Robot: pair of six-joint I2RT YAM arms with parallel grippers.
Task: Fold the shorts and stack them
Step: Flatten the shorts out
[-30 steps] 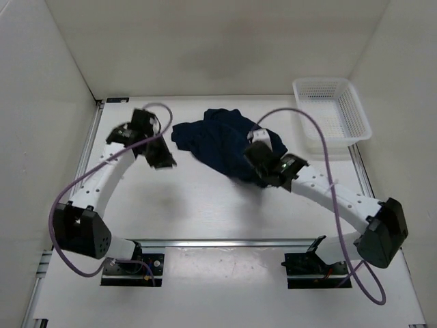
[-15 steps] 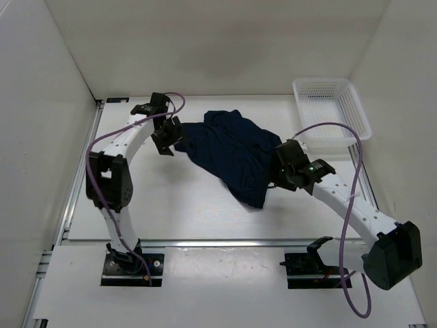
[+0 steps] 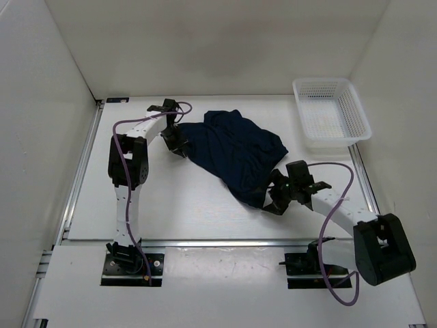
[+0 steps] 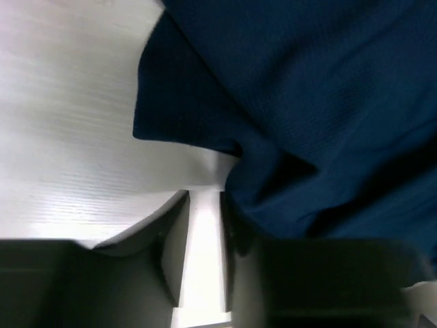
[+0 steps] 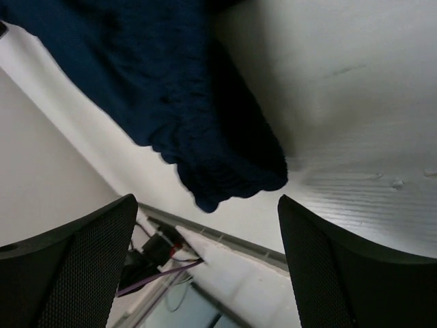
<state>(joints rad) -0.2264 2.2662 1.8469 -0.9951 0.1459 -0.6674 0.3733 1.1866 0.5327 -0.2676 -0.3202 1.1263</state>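
While the right pincer spreads wide at the shorts' hem, the left pincer looks barely parted.

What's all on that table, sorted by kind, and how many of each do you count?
Dark blue shorts: 1
White plastic basket: 1
Robot arms: 2, the left arm and the right arm
Total: 4
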